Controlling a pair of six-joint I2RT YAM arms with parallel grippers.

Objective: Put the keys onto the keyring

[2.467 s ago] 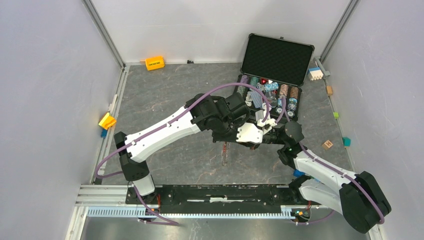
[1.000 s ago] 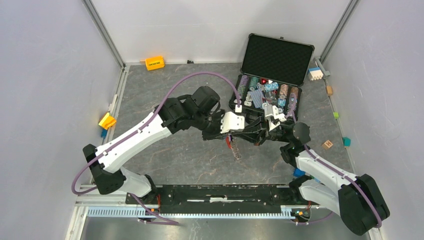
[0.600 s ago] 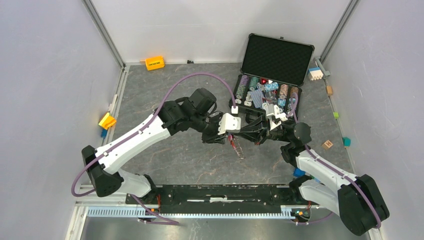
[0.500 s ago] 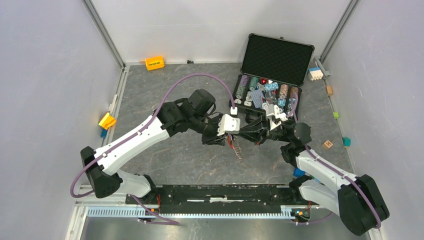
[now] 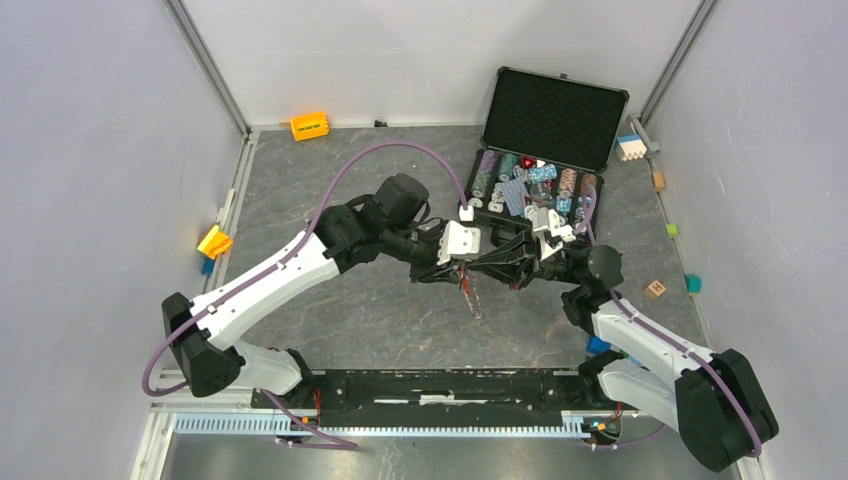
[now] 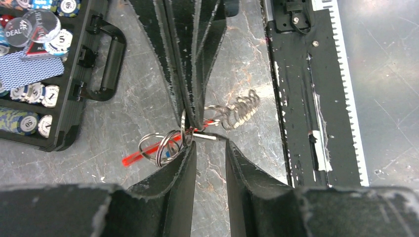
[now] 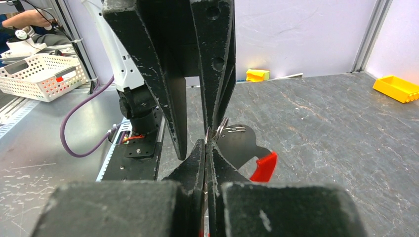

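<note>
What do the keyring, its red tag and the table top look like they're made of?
The keyring: thin, shiny silver loops, likely steel. Red tag: smooth, evenly bright, probably plastic, maybe painted metal. Table top: matte grey with pale veins, stone or a stone-look sheet.

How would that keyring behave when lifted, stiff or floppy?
Probably floppy: the keyring hangs loosely from the right gripper, red fob drooping. Likely light, since a fingertip pinch holds it. Its thin rings may swing or slip.
</note>
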